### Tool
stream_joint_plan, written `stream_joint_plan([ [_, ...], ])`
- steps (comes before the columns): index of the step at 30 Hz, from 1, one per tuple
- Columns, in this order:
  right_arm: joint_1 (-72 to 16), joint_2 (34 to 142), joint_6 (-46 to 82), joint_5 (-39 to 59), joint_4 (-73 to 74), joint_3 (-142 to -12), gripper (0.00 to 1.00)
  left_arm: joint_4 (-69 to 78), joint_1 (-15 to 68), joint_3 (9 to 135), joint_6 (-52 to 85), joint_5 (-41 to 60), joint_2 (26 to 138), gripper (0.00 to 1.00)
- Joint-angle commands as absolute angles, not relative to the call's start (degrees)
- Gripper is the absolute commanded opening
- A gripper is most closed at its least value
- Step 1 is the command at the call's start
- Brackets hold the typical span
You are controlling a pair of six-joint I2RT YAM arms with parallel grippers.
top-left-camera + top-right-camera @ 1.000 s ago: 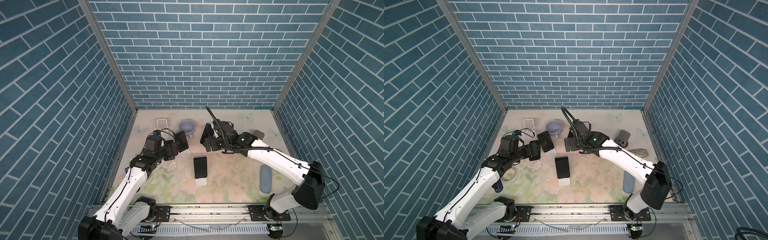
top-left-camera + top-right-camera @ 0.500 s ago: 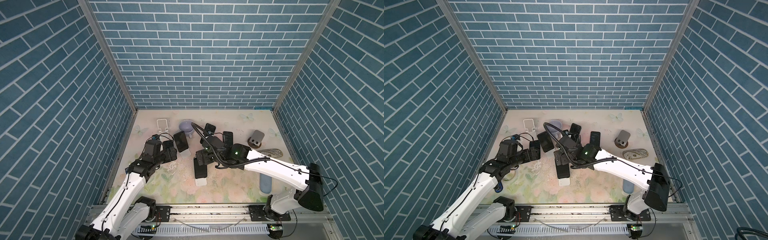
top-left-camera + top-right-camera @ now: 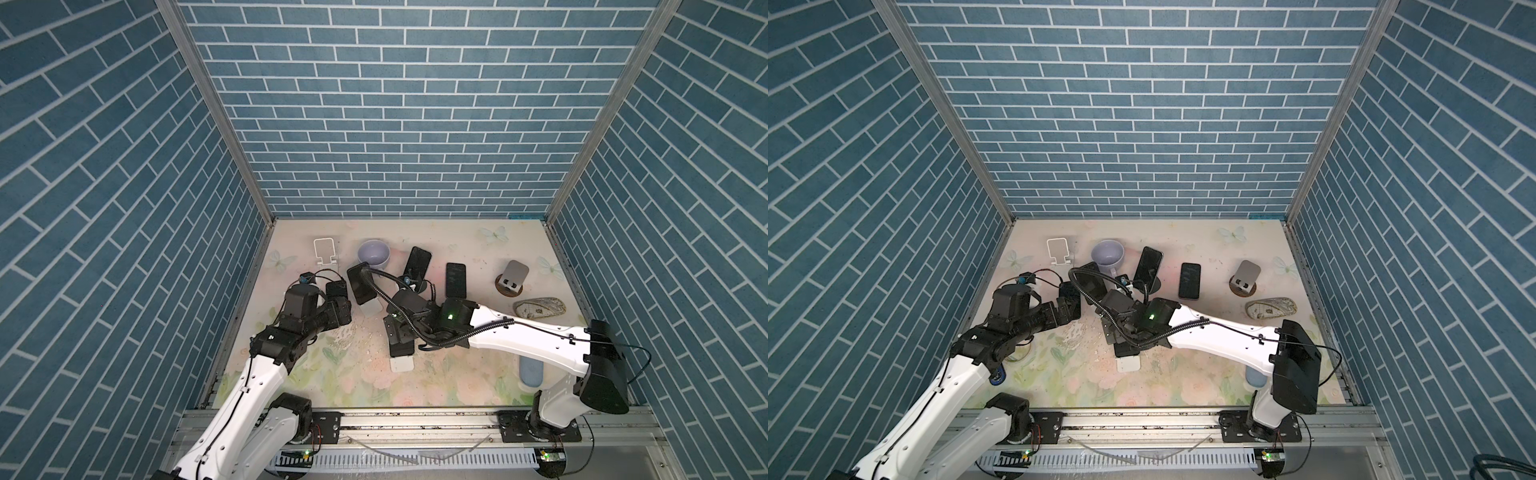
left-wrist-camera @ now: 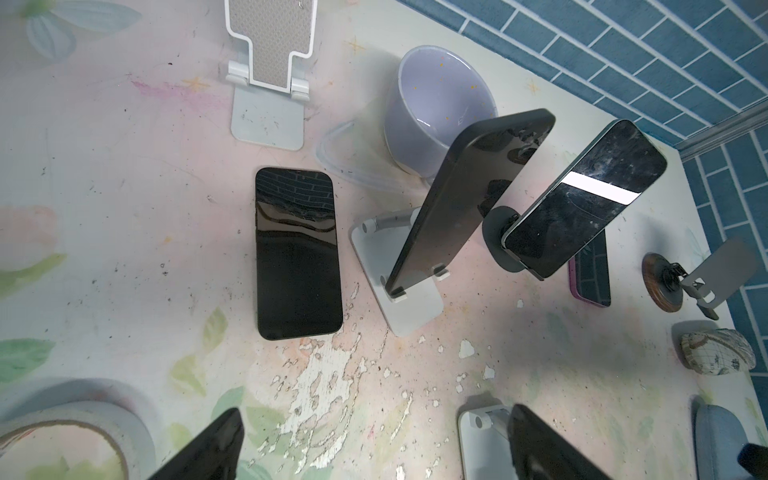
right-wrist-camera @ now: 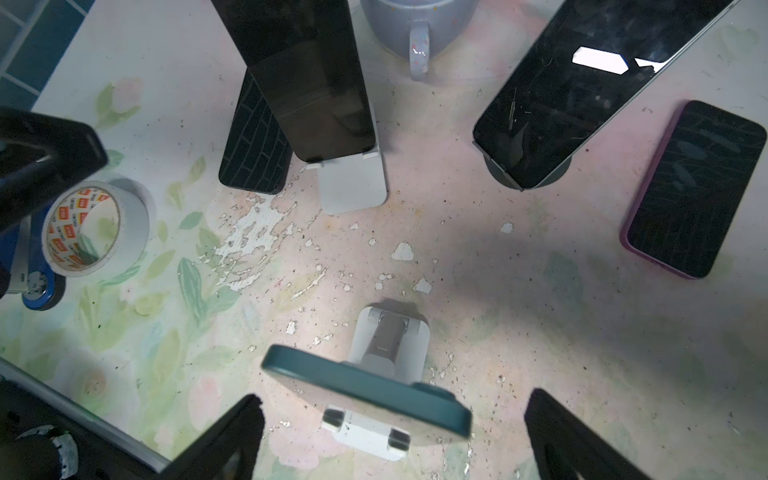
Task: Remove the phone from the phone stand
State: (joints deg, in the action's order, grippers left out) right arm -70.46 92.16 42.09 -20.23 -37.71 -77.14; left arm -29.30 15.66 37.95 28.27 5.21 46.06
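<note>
The right hand hangs with its jaws spread wide and empty. One finger sits on each side of a phone in a teal case, and neither touches it. The phone leans on a white phone stand near the front middle of the surface.

The step in hand looks like the approach, just before the grasp. Next, the hand probably needs to lower a little and close on the phone's side edges. It would then lift up and away along the stand's slope, clear of the lip.

The left hand, also wide open and empty, hovers further left near a second phone lying flat.
</note>
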Motion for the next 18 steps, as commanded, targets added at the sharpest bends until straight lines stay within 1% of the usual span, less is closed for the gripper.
stream_joint_plan([
  [1, -70.75, 94.35, 45.97, -22.55, -40.49, -81.14, 0.99, -30.43, 15.91, 37.1, 28.04, 4.39, 45.19, 1.0],
  [14, -71.72, 100.82, 51.69, -25.04, -47.28, -88.07, 0.99, -29.36, 15.91, 36.21, 26.63, 5.71, 45.55, 1.0],
  [18, -71.87, 102.36, 52.66, -25.29, -49.4, -89.94, 0.96, -29.06, 15.91, 36.3, 26.35, 6.15, 46.12, 1.0],
])
